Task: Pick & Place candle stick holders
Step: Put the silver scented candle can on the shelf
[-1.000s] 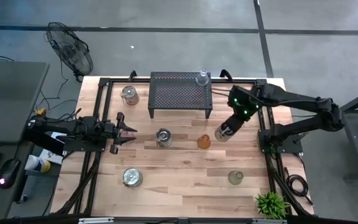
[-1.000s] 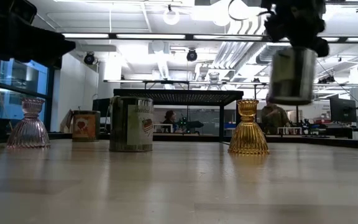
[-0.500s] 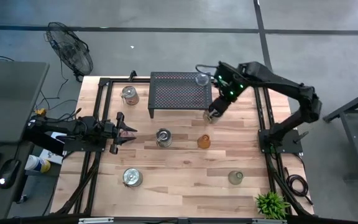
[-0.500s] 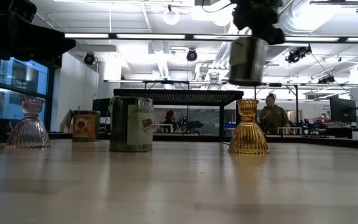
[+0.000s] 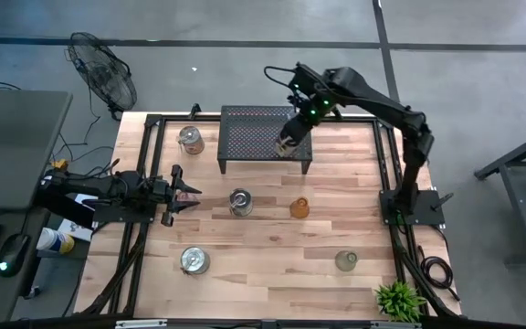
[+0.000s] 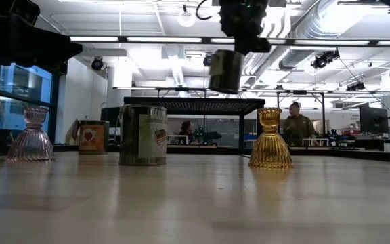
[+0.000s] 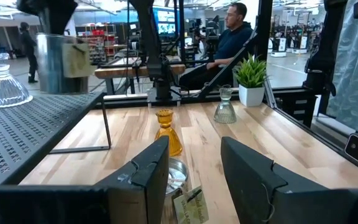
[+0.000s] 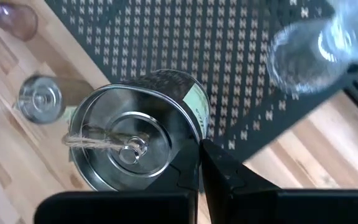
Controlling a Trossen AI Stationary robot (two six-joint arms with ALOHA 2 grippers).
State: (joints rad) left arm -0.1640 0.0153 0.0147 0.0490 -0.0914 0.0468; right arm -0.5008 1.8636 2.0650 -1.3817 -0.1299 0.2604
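Observation:
My right gripper [image 5: 290, 144] hangs over the right end of the black perforated stand [image 5: 254, 137], shut on a silvery tin holder [image 6: 225, 71]. A clear glass holder [image 8: 316, 50] stands on the stand beside it. On the wood stand an amber glass holder [image 5: 299, 207], silvery tins [image 5: 239, 201] [image 5: 190, 139] [image 5: 194, 260] and a greenish glass holder [image 5: 346, 261]. A pink glass holder [image 6: 32, 135] shows in the low view. My left gripper [image 5: 185, 192] rests open at the table's left, pointing level toward the middle tin. My right gripper pinches the tin at its top rim [image 8: 194, 140] on one side, with the fingers [image 8: 219, 171] coming steeply from above. The tin hangs below the fingers, open end up and slightly tilted, lifted clear above the stand's top.
A small potted plant [image 5: 398, 300] sits at the near right corner. Black frame rails [image 5: 389, 183] run along both table sides. A fan [image 5: 103, 78] stands beyond the far left corner. People [image 7: 229, 37] are in the room beyond the table.
My right gripper has carried the silvery tin up and toward the far left, from beside the amber holder to above the stand's right end. It has stayed shut on the tin, which hangs clear throughout.

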